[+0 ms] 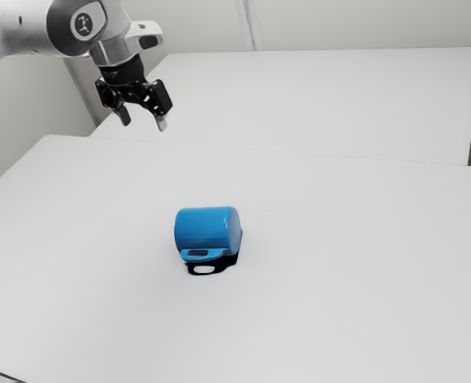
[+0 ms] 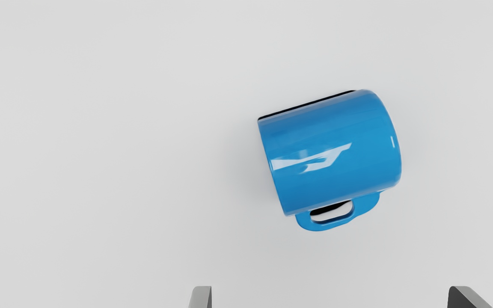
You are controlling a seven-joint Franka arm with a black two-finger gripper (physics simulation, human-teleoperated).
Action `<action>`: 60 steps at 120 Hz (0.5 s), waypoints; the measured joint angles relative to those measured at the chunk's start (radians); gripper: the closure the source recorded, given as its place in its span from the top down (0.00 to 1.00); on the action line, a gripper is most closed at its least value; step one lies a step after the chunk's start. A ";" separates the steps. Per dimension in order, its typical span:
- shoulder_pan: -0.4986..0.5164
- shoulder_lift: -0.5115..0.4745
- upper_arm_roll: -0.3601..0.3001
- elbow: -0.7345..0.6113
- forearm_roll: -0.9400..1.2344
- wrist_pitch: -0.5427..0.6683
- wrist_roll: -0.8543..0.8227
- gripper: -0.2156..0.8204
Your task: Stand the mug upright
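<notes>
Mug (image 1: 207, 227): lying on its side on the table (image 1: 347, 279), no upright pose reached. Handle (image 2: 364, 209) is pointed to the near side in the exterior view; roll toward near is probably blocked by it. Base looks to be faced to the exterior view's right, mouth to its left, judging by the closed blue end; inside can't be seen.

Gripper (image 1: 143, 120) is held up off the table, far and to the exterior view's left of the mug, well apart from it. Fingers are spread, nothing clamped. Height likely chosen so mug and handle can be seen whole and cleared on approach. In the wrist view the mug is seen ahead of the fingertips, handle side turned toward them, axis slightly skewed to the finger line.

Edges: far edge and left edge are both well apart from the mug; more table is given to the right and near sides. Pivot room judged ample either way.

Next: approach over the mug, wrist turned to match the body, then grip, lift and tip so the base is brought down. Handle should be kept out of the finger path. Risks: smooth round wall could be slipped on or rolled by an off-centre squeeze; base could be landed tilted if release is made early.
</notes>
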 joint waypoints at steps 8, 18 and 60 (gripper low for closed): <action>0.000 0.005 0.000 -0.003 0.001 0.000 -0.005 0.79; 0.006 0.004 0.000 -0.016 0.001 0.000 -0.010 0.79; 0.079 -0.054 0.000 -0.196 -0.179 0.020 -0.020 0.79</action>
